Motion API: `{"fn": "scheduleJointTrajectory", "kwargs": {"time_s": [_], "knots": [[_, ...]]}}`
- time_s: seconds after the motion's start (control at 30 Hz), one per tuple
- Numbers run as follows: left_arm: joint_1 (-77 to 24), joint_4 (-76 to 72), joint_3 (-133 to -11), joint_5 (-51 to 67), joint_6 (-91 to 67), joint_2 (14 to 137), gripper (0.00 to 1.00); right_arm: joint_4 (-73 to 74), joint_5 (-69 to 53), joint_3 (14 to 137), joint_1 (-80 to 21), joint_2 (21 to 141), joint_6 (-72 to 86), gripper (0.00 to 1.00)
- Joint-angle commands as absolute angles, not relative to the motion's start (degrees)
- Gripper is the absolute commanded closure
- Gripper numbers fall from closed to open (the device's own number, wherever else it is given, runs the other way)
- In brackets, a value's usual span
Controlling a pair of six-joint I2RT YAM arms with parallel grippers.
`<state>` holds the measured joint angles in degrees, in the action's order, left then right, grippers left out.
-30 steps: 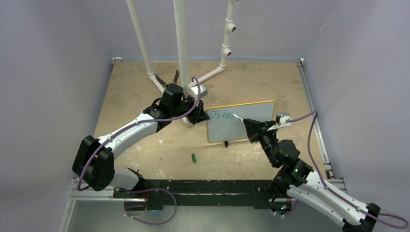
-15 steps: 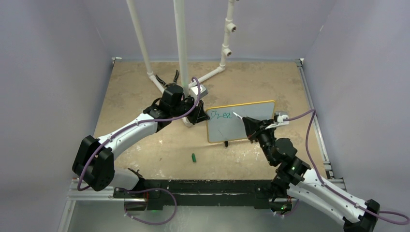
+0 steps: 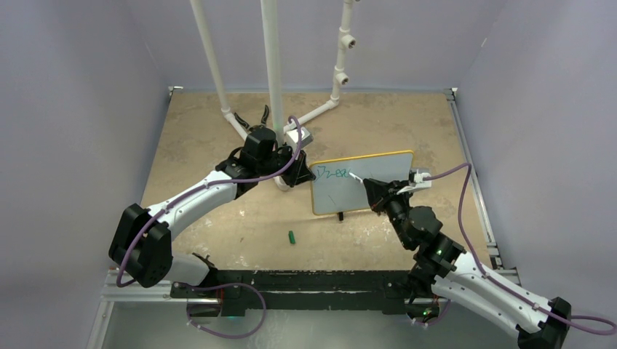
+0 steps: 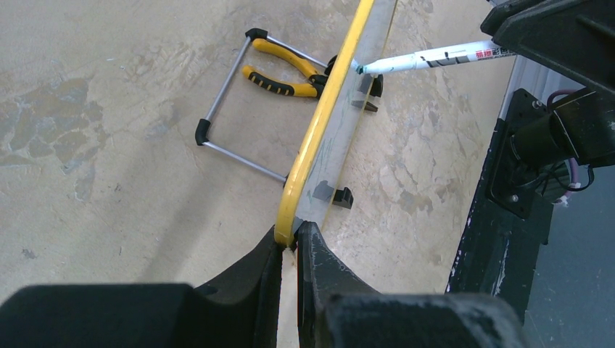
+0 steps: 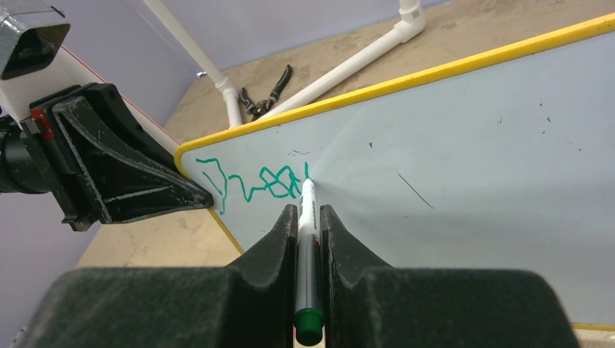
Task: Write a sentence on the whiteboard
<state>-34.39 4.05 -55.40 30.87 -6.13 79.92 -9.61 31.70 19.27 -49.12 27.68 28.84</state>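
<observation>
The whiteboard (image 3: 385,174), white with a yellow rim, stands tilted on the table. My left gripper (image 3: 305,174) is shut on the whiteboard's left edge (image 4: 326,123), its fingertips (image 4: 290,235) pinching the yellow rim. My right gripper (image 3: 372,190) is shut on a white marker (image 5: 307,217) with a green end. The marker tip touches the whiteboard (image 5: 471,145) at the end of the sentence (image 5: 254,185), a few green letters near the top left corner. The left wrist view shows the marker (image 4: 435,56) meeting the board from the right.
Yellow-handled pliers (image 4: 286,69) lie behind the board beside its wire stand (image 4: 225,123). A white pipe frame (image 3: 273,73) rises at the back, with black pliers (image 5: 272,87) at its foot. A small green cap (image 3: 291,237) lies on the table in front.
My right arm has shifted slightly to the left, with the marker staying on the board. The left arm and the board have not moved.
</observation>
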Motion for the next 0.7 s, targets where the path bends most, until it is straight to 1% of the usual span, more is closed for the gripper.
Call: {"fn": "scheduleJointTrajectory", "kwargs": {"time_s": [0.0, 0.27, 0.67], "knots": [[-33.53, 2.99, -55.03, 28.83, -4.22, 79.63, 1.0, -6.16, 32.53, 19.6, -49.04, 27.75, 30.16, 1.0], [-33.56, 2.99, -55.03, 28.83, -4.17, 79.63, 1.0, -6.47, 32.24, 20.12, -49.04, 28.75, 30.24, 1.0], [-33.49, 3.0, -55.04, 28.83, -4.17, 79.63, 1.0, -12.97, 34.07, 20.01, -49.04, 27.16, 27.58, 1.0]]}}
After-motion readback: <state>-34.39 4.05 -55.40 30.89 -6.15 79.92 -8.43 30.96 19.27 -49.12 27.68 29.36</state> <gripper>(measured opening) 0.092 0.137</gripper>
